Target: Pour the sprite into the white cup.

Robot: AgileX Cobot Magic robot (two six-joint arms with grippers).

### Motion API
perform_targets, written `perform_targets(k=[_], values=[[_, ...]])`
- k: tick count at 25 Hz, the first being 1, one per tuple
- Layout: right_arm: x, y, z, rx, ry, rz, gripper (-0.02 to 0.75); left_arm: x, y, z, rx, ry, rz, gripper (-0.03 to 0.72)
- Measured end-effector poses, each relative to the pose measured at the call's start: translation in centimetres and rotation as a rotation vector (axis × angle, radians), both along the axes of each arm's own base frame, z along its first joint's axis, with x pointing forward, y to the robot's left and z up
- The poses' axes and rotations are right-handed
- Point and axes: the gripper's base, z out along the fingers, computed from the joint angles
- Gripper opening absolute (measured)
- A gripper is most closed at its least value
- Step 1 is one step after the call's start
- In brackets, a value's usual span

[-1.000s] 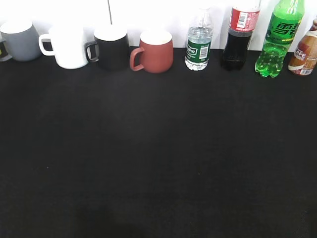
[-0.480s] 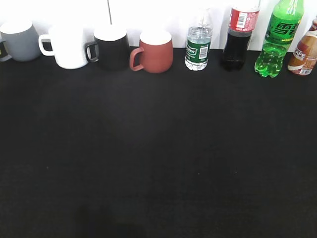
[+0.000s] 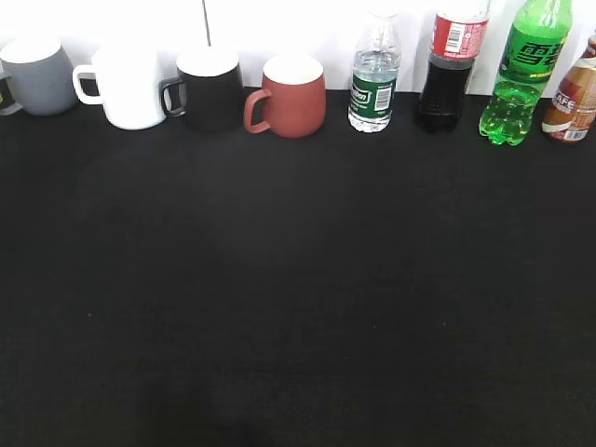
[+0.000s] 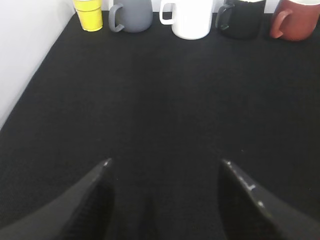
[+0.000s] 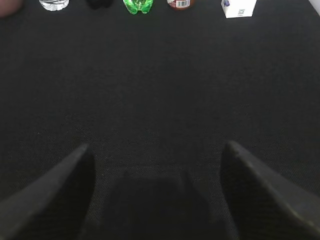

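Nothing we can see has shifted since the earlier frames, apart from slight camera jitter. We see the left gripper (image 4: pixel 165 200) and the right gripper (image 5: pixel 155 195) both spread wide and empty, high over the black table (image 3: pixel 298 279), well short of the back row. At the back wall the white cup (image 3: pixel 126 88) stands upright between a grey mug (image 3: pixel 39 76) and a black mug (image 3: pixel 207 88), its inside hidden from us, while the sprite (image 3: pixel 523 74) stands upright far to the right beside the dark cola bottle (image 3: pixel 449 65).

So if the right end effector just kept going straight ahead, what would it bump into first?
Probably the bright-green translucent plastic sprite bottle at the far edge; the black cloth table between looks free. The open right end effector points roughly there, though depth is unclear.
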Motion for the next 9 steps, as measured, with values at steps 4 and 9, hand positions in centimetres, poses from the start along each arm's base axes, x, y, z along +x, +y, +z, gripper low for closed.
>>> perform_targets(k=[4, 9], values=[[0.0, 0.0, 0.0, 0.0, 0.0, 0.0, 0.587, 0.0, 0.0, 0.0, 0.0, 0.0, 0.0, 0.491], [0.0, 0.0, 0.0, 0.0, 0.0, 0.0, 0.586, 0.0, 0.0, 0.0, 0.0, 0.0, 0.0, 0.491]])
